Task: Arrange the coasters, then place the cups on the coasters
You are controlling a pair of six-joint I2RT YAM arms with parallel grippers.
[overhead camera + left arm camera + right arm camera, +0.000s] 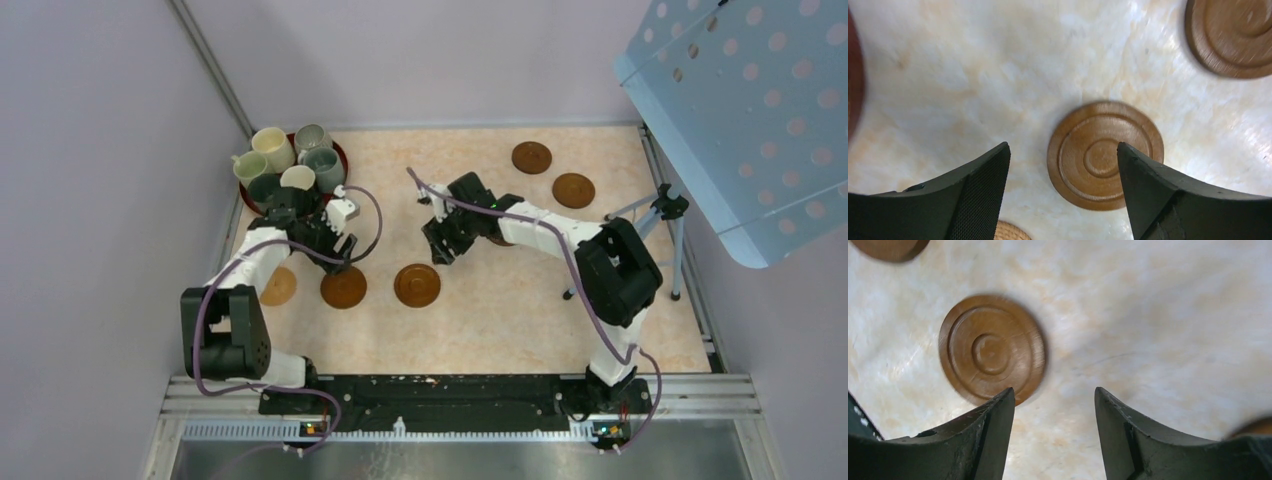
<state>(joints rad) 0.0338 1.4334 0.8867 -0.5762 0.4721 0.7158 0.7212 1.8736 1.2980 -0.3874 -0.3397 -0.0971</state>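
Both hands hang open and empty over the bench [500,320]. The left hand [1063,148] hovers above a ringed coaster [1105,155], one of three in a row toward the near left. The right hand [1054,391] has another coaster [991,348] just beside one finger. Two more coasters [531,157] lie near the far right corner. They look light, stiff and very thin, so I'd pinch across the rim, fingertips down at the bench. The cups [290,165] crowd the tray [344,162] at the far left corner. They look glazed and breakable, so I'd grip one wall at the rim.
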